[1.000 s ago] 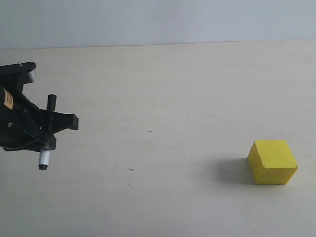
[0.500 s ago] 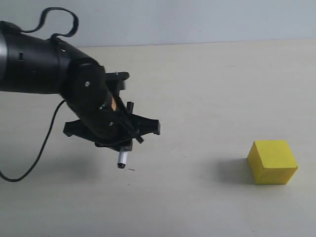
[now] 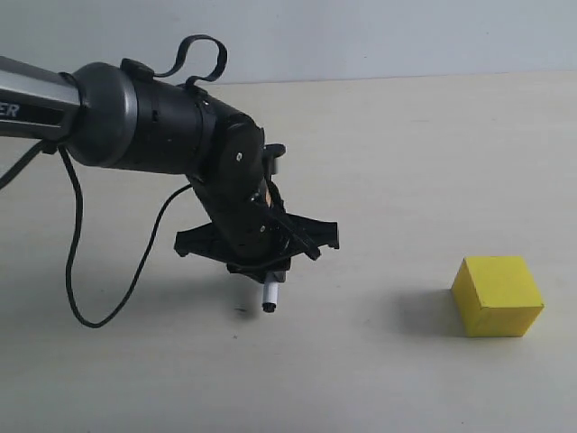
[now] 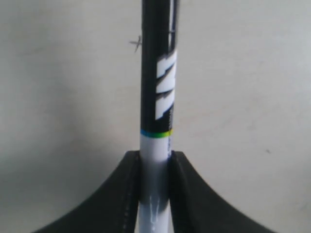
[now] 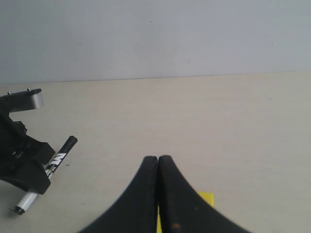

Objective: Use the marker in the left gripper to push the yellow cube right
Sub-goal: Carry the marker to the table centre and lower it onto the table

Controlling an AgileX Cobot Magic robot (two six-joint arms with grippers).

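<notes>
**A:** Where is the yellow cube (image 3: 498, 296)?

**B:** Front right of the table (image 3: 379, 144), flat on one face, well apart from the marker (image 3: 270, 296) tip. It looks light, rigid and matte. I'd expect it to slide, provided it's met low on its left face.

**A:** And the claw?

**B:** The left gripper (image 3: 263, 267) clamps the marker's white barrel, held roughly level near the tabletop. That barrel is slim and smooth, so it may twist under side load.
</notes>
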